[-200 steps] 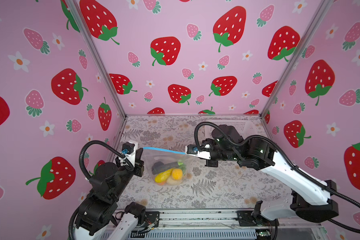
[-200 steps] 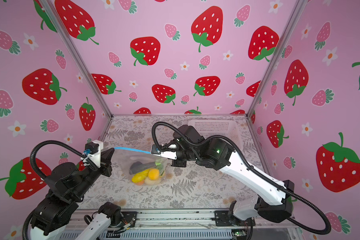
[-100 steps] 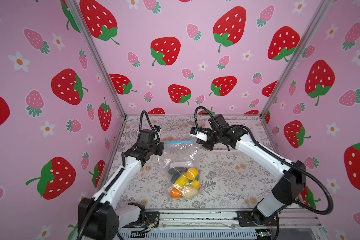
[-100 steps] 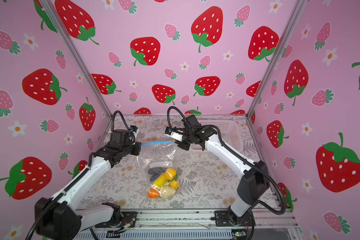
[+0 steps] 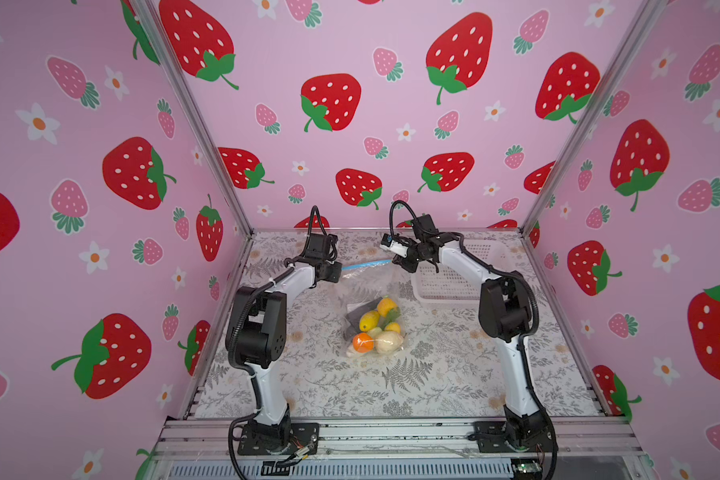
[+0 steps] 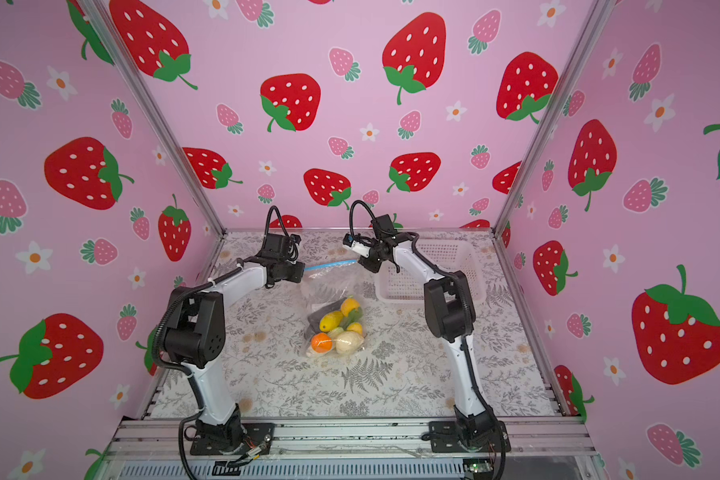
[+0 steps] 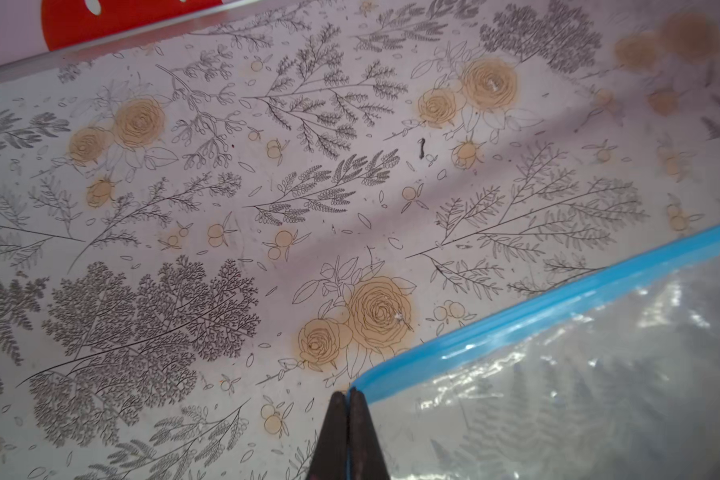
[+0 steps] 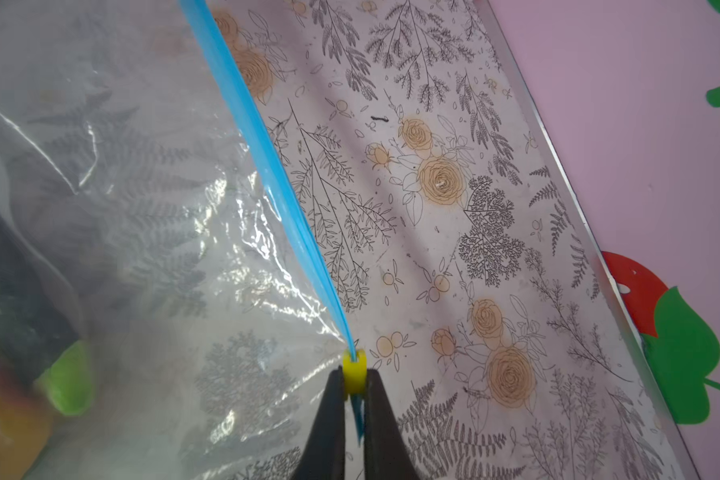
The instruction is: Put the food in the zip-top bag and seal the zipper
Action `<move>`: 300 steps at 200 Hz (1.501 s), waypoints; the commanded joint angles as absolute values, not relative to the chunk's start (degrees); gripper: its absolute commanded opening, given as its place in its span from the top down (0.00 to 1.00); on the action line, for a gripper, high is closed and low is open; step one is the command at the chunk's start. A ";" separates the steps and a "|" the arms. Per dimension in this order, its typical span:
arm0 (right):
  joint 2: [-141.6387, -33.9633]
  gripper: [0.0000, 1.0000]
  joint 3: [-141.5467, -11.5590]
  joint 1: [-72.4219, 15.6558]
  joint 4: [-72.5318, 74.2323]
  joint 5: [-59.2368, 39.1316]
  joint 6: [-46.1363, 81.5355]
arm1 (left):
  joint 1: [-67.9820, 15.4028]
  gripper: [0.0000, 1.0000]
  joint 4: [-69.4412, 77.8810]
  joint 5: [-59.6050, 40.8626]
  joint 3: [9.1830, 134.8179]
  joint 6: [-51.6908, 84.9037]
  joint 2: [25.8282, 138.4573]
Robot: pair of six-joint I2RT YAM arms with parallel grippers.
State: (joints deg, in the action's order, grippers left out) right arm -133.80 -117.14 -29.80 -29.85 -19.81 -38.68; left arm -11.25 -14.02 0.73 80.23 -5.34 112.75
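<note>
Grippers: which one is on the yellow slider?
The right gripper: its jaws clamp the yellow slider at one end of the blue zipper. The left gripper pinches the zipper's opposite end, a bare corner of the zip-top bag with no slider.

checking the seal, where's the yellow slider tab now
In the right wrist view the yellow slider sits at the blue zipper's end, pinched in the right tool, over the patterned table.

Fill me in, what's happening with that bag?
The zip-top bag hangs by its blue zipper between the two tools. The left tool is shut on one end of the zipper. The right tool pinches the yellow slider at the opposite end. The food sits in the bag's lower part, resting on the table.
</note>
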 commanded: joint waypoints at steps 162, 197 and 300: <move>-101.77 0.49 -75.88 -34.77 8.73 -28.45 -19.83 | -17.53 0.01 -12.80 -1.35 67.09 1.75 90.29; -91.79 0.49 -51.83 -43.25 29.16 -25.20 -15.40 | -22.59 0.01 -15.65 2.38 56.40 9.82 80.37; -103.34 0.49 -42.83 -53.35 41.77 -13.21 -17.61 | -22.74 0.01 -15.94 0.62 43.26 17.42 64.80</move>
State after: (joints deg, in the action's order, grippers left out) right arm -100.20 -43.00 -52.14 39.83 -16.67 -16.49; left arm -22.76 -14.96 -0.16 43.77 15.40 66.39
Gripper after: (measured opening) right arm 0.507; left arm 0.991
